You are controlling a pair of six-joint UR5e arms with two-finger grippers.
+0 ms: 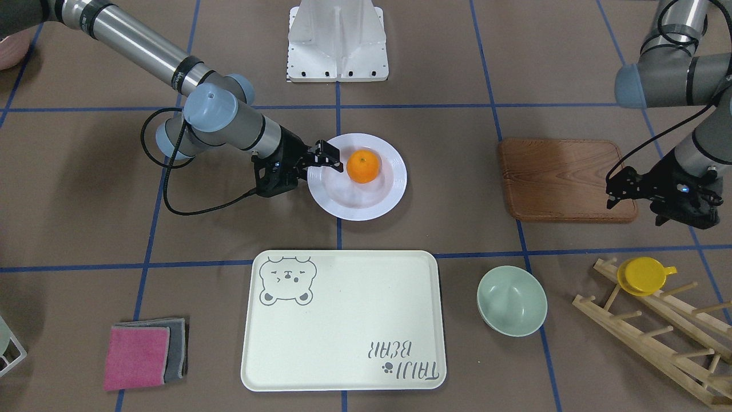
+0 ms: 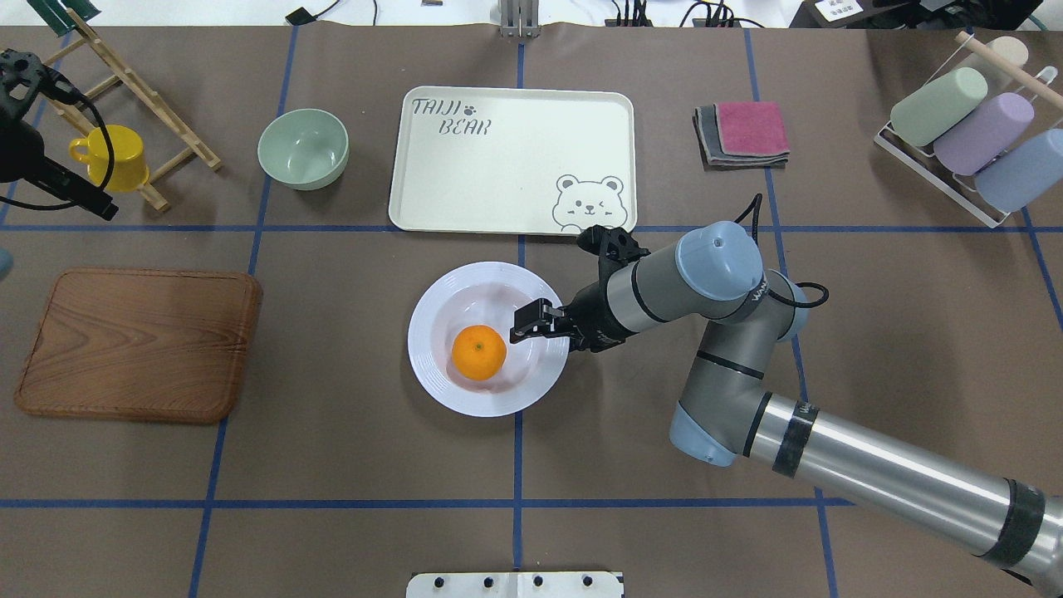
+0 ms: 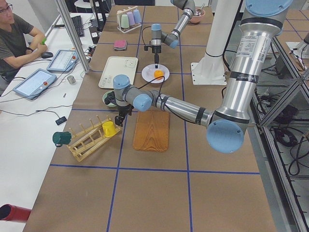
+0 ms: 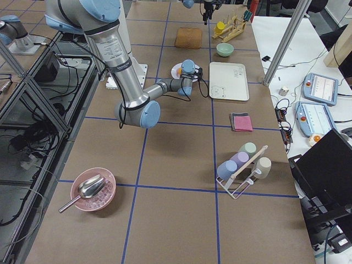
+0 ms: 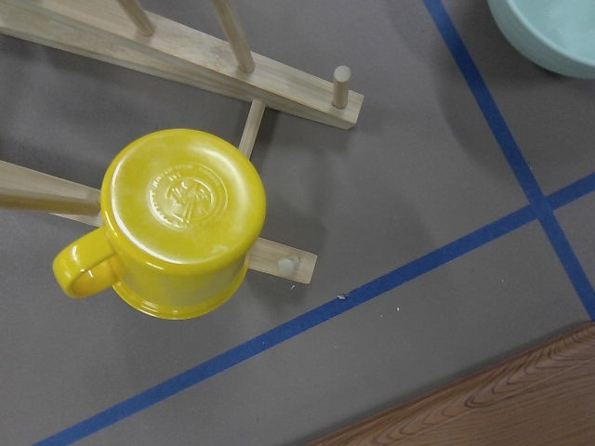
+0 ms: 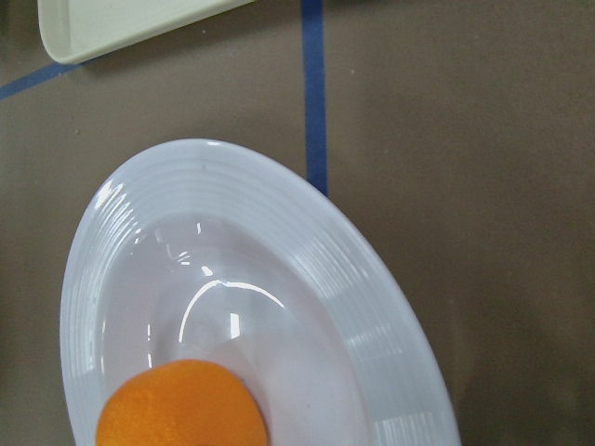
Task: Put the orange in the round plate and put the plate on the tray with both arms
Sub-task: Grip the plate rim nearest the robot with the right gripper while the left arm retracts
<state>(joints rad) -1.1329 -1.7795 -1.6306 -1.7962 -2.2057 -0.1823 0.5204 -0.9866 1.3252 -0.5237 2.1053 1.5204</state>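
a brown table [image 2: 332, 465] ruled with blue tape is seen, and everything is laid on it. the right arm [image 2: 872, 471] is stretched in over the middle, and the left arm [image 1: 675, 80] is bent over its own end. the tray [image 2: 498, 174] is laid flat beyond the middle tape line. a wooden board [image 2: 137, 345] is laid on the left side, well apart from the tray. a wooden rack [image 5: 167, 60] is set at the far left corner. the plate [image 2: 428, 374] is set on the table on the robot's side of the tray, near it but apart from it. a green bowl [image 2: 303, 149] is placed between the tray and the rack. folded cloths [image 2: 747, 129], pink over grey, are laid on the tray's other side. the right gripper [image 2: 525, 325] is held over the plate's rim with its fingers spread and nothing pinched, its tips just beside the orange. the left gripper [image 1: 613, 193] is held near the board's edge and the rack; whether its fingers are spread or pressed together cannot be told. a yellow cup [image 5: 181, 223] is hung upside down on the rack. the orange [image 2: 479, 352] is seated in the plate's sunken centre.
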